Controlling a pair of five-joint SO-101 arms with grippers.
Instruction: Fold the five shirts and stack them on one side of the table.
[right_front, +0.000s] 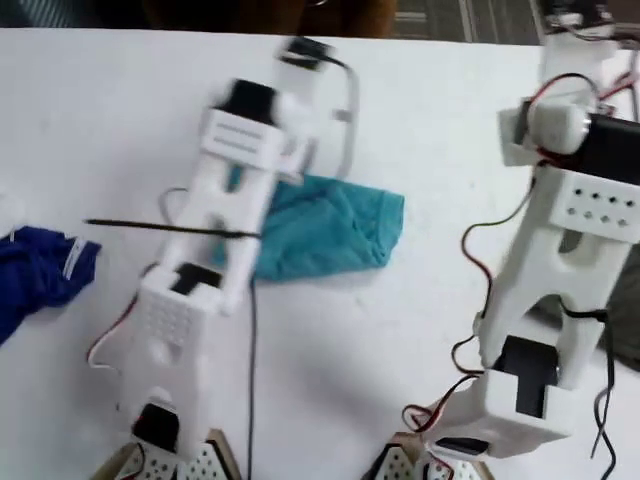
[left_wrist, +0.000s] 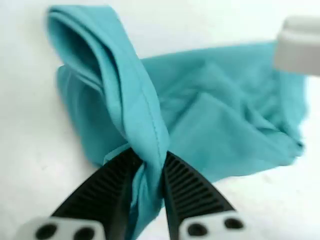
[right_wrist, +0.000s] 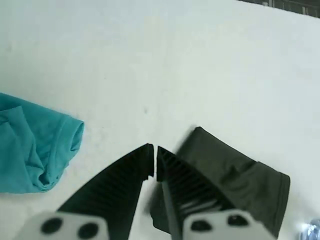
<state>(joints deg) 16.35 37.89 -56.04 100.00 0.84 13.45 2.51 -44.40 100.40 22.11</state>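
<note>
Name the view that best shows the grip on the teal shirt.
Left wrist view: left gripper shut on a teal shirt fold. High view: arm hides the pinch. Right wrist view: one shirt edge.

The tabletop (right_front: 430, 130) in front of me is plain white and smooth. Three garments lie on it. A teal shirt (right_front: 330, 225) sits bunched and loosely doubled over near the middle, between my two arms; most of it rests on the surface and one twisted fold stands up off it. Well away on my left, at the edge, a blue shirt (right_front: 35, 275) lies crumpled. On my right side a dark shirt (right_wrist: 240, 175) lies folded flat into a neat block, apart from the teal one with bare white between them.
</note>
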